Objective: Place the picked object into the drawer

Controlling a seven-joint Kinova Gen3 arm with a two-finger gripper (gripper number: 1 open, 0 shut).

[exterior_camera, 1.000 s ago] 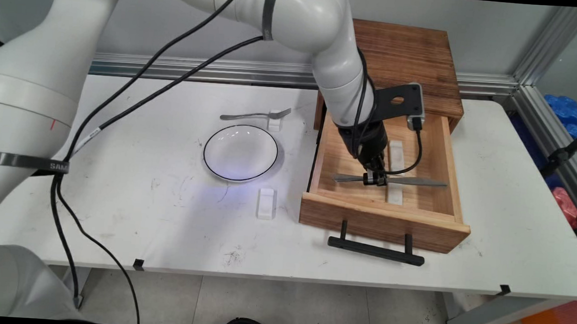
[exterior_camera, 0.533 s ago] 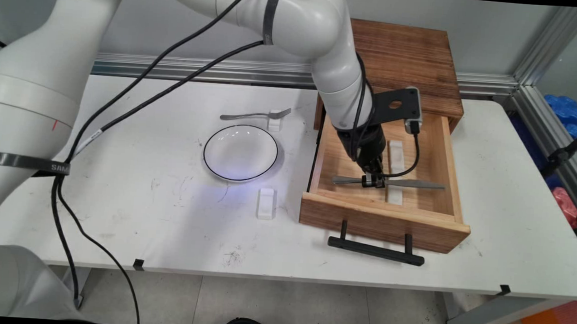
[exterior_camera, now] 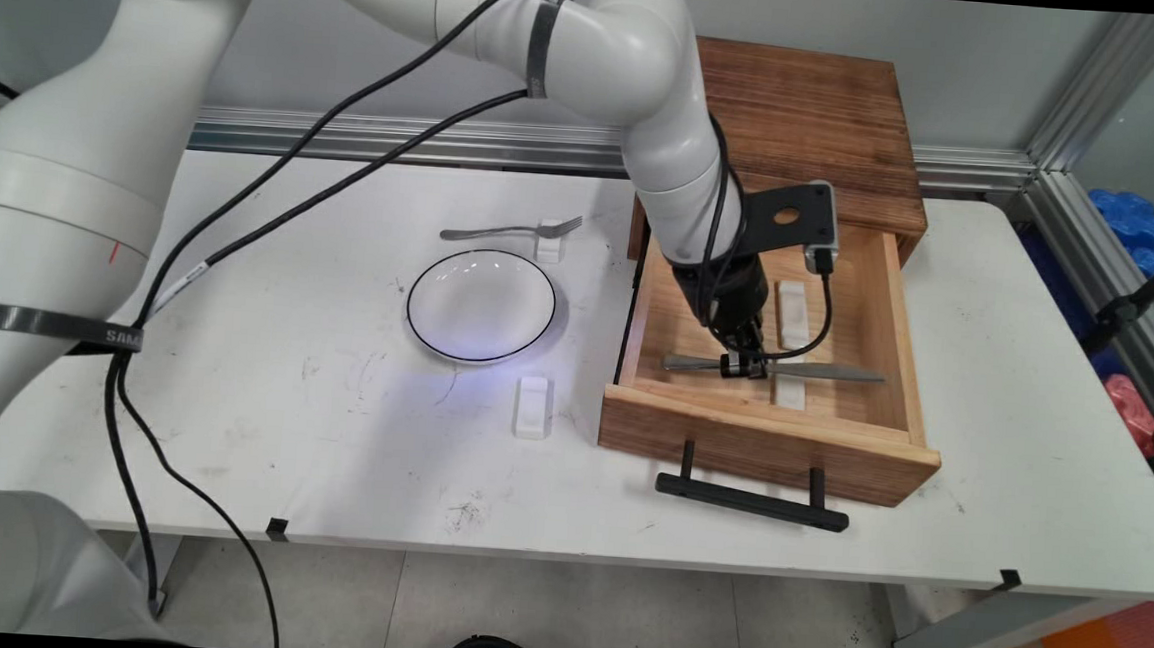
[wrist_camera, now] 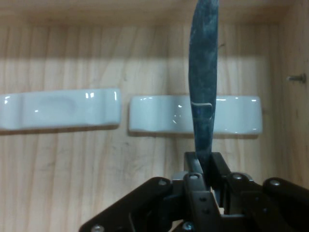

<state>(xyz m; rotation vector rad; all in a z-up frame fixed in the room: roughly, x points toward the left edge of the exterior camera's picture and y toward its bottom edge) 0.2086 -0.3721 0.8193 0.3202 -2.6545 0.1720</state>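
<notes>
Pincer grips a knife inside the open wooden drawer, over two white rests.

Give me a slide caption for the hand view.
Gripper shut on a knife lying across a white rest in the wooden drawer.

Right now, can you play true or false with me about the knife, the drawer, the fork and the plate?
1. The gripper is shut on the knife. True.
2. The drawer is closed. False: it is pulled open.
3. The fork lies in the drawer. False: it lies on the table, its head on a white rest.
4. The plate is empty. True.
5. Two white rests lie in the drawer. True.
</notes>
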